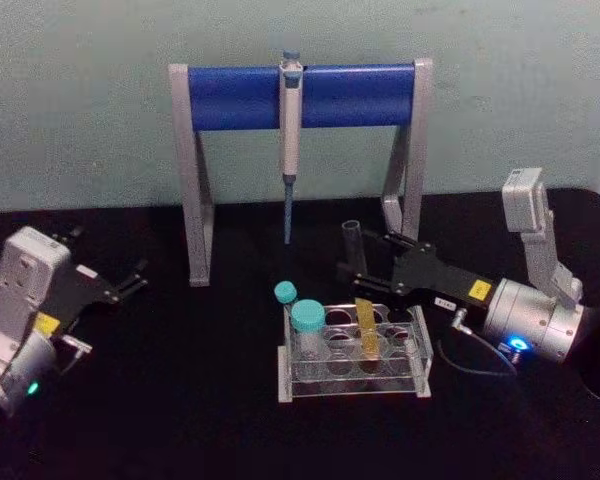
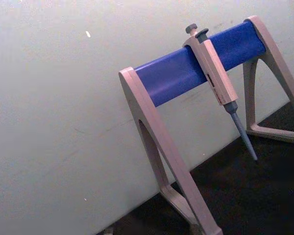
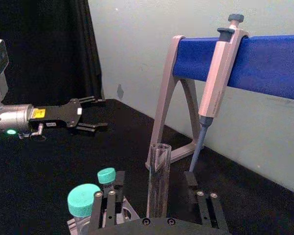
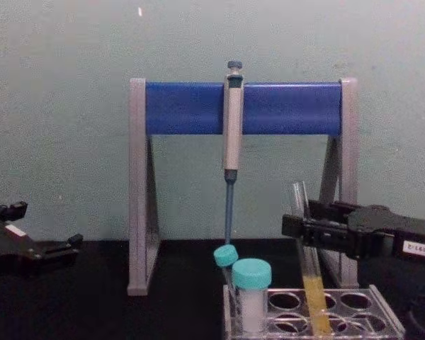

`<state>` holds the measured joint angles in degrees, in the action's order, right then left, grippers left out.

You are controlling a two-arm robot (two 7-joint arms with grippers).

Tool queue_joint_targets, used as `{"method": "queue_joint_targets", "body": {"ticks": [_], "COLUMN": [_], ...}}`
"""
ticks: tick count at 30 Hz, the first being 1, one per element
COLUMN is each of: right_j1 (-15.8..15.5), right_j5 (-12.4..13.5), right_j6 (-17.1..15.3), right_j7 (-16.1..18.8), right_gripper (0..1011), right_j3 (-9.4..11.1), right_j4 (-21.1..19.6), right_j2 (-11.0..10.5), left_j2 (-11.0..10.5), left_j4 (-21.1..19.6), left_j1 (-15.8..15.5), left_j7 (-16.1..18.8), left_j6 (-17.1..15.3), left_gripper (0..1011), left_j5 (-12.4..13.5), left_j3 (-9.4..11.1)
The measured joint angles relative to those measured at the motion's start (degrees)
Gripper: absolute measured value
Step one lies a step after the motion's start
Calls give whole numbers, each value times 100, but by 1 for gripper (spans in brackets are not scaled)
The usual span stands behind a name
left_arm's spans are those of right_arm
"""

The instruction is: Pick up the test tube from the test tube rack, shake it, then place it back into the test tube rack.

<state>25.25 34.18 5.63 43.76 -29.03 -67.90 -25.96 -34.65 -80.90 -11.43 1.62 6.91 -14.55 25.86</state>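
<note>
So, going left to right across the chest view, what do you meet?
The left gripper → pipette stand's left leg → pipette → teal-capped vial → test tube, with the open right gripper around it.

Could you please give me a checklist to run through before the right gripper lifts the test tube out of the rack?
1. Test tube seated in the test tube rack: ok, leaning in a hole.
2. Right gripper astride the tube's upper part: ok.
3. Jaws closed on the tube: not ok, open with gaps either side.
4. Liquid well below the open mouth: ok, lower third.
5. Right gripper clear of the teal-capped vials: ok.
6. Left gripper out of the way: ok, open, far off to the left.
</note>
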Motion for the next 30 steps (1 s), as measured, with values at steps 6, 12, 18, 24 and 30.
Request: {"method": "queue_joint_targets", "body": {"ticks": [6,12,18,24,30], "right_j1": [1,1,1,-3,-111], "right_j5": [3,6,6,26,98], "right_j6": [2,5,8,31,116], "right_j7": [0,0,0,20,18], "right_gripper": [912,1000,1000,1000,1000], "right_j3": [0,0,0,13,101], "right_j4": [-2,-4,-4,-12,-229], "right_j2": [0,0,0,-1,-63], "left_j2": [0,0,0,0,0], "left_j4": [0,0,0,0,0], "left_j1": [0,0,0,0,0], "left_j7": [0,0,0,0,0], "left_j6": [0,0,0,0,0], "left_gripper": [1001,1001,1001,1001,1001], "left_j5": [0,0,0,0,0], "left_j3": [0,0,0,0,0]}}
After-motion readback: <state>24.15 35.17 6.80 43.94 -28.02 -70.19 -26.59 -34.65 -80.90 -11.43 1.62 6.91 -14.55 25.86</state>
